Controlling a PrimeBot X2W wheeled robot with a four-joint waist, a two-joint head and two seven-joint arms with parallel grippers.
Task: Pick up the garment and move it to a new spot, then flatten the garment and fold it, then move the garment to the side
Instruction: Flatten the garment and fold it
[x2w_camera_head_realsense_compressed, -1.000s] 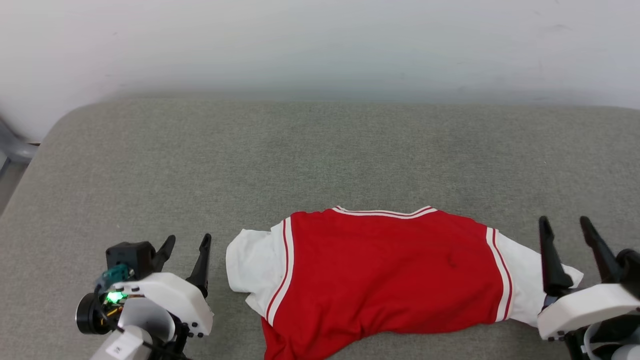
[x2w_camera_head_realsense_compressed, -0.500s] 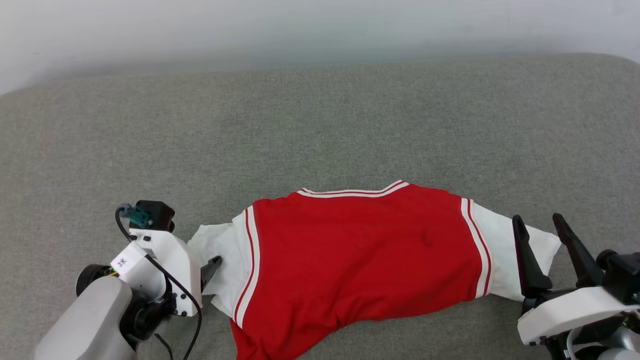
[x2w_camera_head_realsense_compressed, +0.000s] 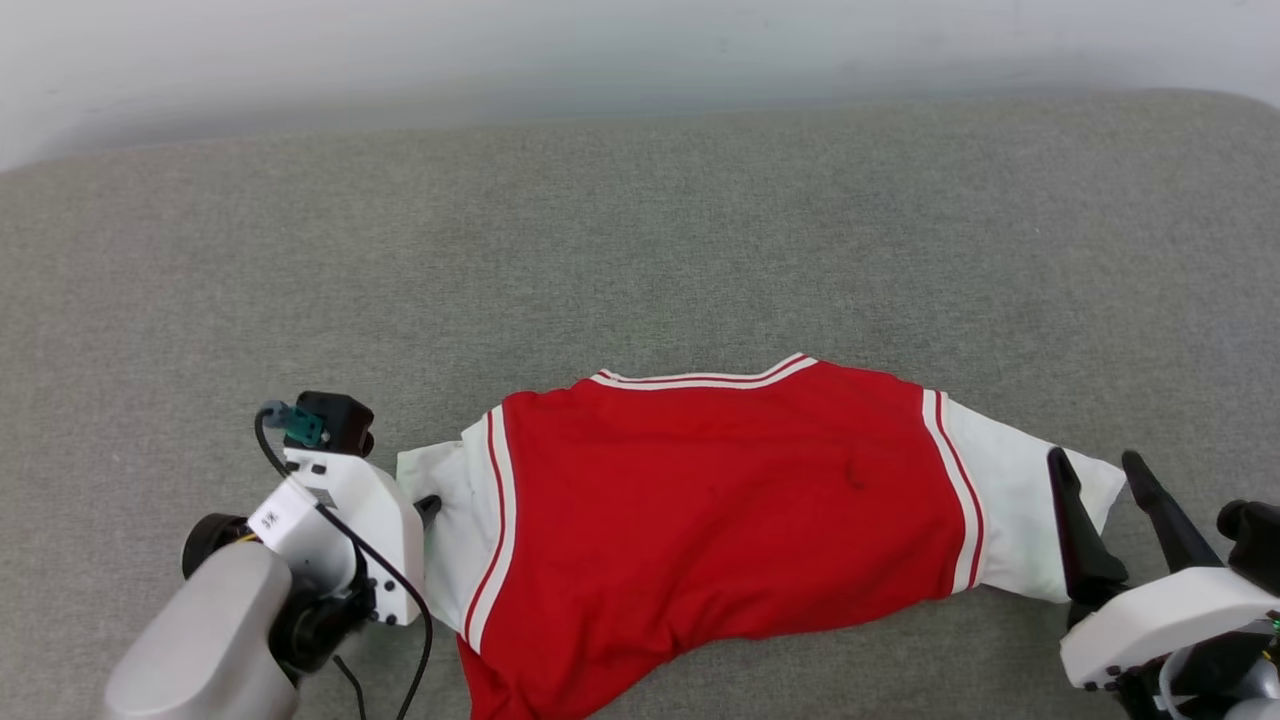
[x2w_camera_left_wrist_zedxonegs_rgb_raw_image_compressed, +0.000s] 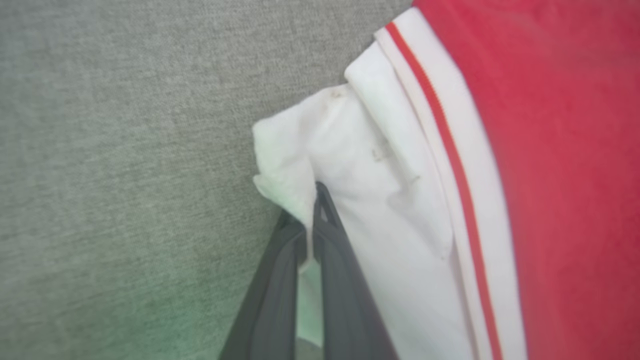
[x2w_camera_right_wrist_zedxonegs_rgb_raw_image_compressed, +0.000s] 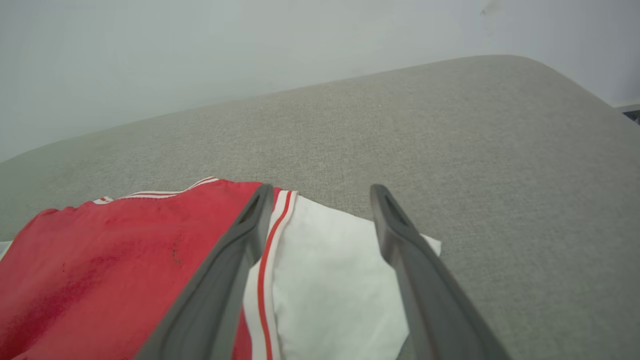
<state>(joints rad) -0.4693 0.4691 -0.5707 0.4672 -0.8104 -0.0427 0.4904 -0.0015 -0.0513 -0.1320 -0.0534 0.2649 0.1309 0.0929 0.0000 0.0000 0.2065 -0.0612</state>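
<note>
Because the red jersey (x2w_camera_head_realsense_compressed: 720, 500) lies spread crosswise on the grey fabric surface (x2w_camera_head_realsense_compressed: 640, 220) with a white sleeve at each end, you have one end effector posted at each sleeve. That looks like the set-up for a two-point lift to a new spot.

The left end effector (x2w_camera_left_wrist_zedxonegs_rgb_raw_image_compressed: 312, 210) is pinched tight on the outer edge of the left sleeve (x2w_camera_left_wrist_zedxonegs_rgb_raw_image_compressed: 360, 150), and a bunched tuft of white cloth stands between its dark fingers. The right end effector (x2w_camera_head_realsense_compressed: 1092, 468) is spread wide, its fingers straddling the right sleeve (x2w_camera_head_realsense_compressed: 1010, 490) and holding nothing. I judge that closing it there is the step in hand.

Its tips do not touch the cloth but hover above it. In the head view the white wrist housing (x2w_camera_head_realsense_compressed: 350, 520) covers most of the left fingers, and the bottom edge cuts off the jersey's hem. The upturned face is plain red, and you cannot see whether any print lies underneath. How many layers of sleeve the left pinch holds is also unclear.
</note>
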